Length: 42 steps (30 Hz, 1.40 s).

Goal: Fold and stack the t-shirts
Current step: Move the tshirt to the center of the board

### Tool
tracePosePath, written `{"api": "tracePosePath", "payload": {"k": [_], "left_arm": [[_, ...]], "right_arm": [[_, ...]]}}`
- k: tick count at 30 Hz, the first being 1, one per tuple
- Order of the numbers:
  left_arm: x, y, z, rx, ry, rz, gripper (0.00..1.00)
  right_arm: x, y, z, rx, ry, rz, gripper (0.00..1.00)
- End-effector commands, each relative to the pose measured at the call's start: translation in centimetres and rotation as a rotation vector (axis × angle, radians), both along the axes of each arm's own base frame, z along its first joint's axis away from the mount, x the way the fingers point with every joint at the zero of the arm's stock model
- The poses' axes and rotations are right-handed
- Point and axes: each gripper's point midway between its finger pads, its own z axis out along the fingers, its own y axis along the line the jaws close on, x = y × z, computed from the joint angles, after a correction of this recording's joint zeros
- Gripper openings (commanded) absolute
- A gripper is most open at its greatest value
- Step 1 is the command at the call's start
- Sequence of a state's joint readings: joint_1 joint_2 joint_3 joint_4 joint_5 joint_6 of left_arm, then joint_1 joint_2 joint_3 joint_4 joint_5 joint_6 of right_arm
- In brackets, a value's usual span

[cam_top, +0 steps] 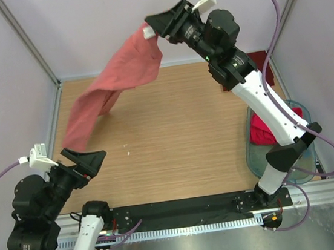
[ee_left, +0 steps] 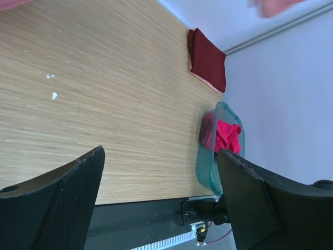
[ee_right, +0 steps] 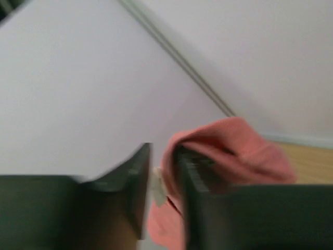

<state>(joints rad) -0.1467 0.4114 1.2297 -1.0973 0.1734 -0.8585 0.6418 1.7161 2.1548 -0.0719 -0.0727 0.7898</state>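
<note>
A salmon-pink t-shirt (cam_top: 118, 76) hangs in the air from my right gripper (cam_top: 152, 29), raised high at the back of the table. In the right wrist view the blurred jaws of the right gripper (ee_right: 162, 151) stand slightly apart. The shirt (ee_right: 229, 151) drapes over one finger, with a white tag in the gap. The shirt's lower end (cam_top: 73, 133) trails down close to my left gripper (cam_top: 86, 162), which is wide open and holds nothing (ee_left: 160, 156). A folded dark maroon t-shirt (ee_left: 208, 60) lies at the far right of the table.
A translucent greenish tub (cam_top: 252, 151) stands at the table's right edge with bright red-pink shirts (cam_top: 262, 131) inside; the left wrist view also shows the tub (ee_left: 205, 166). Small white specks (ee_left: 52, 94) lie on the wood. Walls and a metal frame close in the table.
</note>
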Motion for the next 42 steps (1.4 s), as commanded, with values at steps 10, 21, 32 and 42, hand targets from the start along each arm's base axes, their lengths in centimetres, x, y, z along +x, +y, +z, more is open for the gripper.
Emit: {"api": "tracePosePath", "payload": {"k": [10, 21, 32, 42], "left_arm": [[4.1, -0.1, -3.6, 0.096, 0.237, -0.003, 0.73], [11.0, 1.7, -13.3, 0.075, 0.491, 0.245, 0.64], [10.4, 6.8, -19.3, 0.222, 0.677, 0.425, 0.71], [15.7, 11.4, -20.6, 0.441, 0.708, 0.543, 0.64]], "right_arm": [[2.5, -17.4, -34.4, -0.914, 0.718, -0.318, 0.67], [-1.8, -3.7, -44.8, -0.858, 0.763, 0.125, 0.56], [0.5, -7.4, -51.3, -1.063, 0.907, -0.051, 0.56], [1.4, -8.4, -53.9, -1.079, 0.934, 0.018, 0.56]]}}
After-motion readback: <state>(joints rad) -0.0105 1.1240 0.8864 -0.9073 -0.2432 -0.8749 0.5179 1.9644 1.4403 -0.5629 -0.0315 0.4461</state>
